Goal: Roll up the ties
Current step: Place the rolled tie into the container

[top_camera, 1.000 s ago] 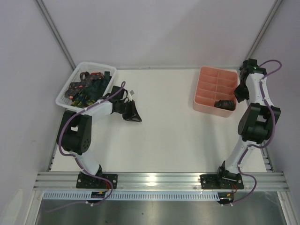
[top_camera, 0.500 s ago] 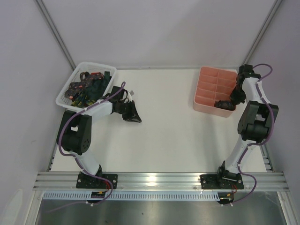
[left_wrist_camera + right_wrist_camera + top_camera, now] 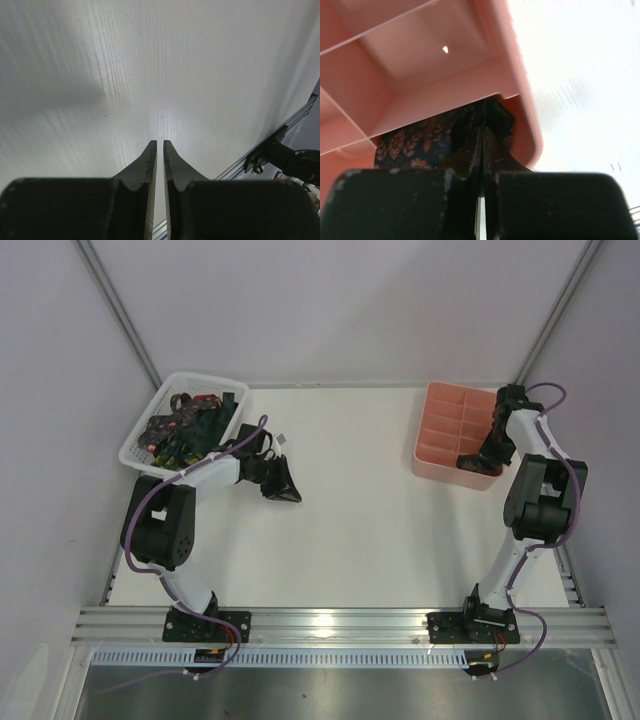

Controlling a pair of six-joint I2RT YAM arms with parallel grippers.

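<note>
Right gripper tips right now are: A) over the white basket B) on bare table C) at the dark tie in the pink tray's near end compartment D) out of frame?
C: the wrist view shows the right gripper, shut, tips at the patterned tie inside the pink tray.

I work over a white table (image 3: 350, 530), matte, with a soft sheen of light across it. Pale lilac-grey panels close it in: the back wall (image 3: 330, 310) at 12 o'clock, the left wall (image 3: 50, 390) at 9, the right wall (image 3: 612, 440) at 3. A grey metal strut climbs each far corner, the left strut (image 3: 118, 310) at 11 and the right strut (image 3: 558, 310) at 1. At 6 o'clock an aluminium rail (image 3: 340, 625) edges the table, with a brushed steel sheet (image 3: 330, 690) just past it.
</note>
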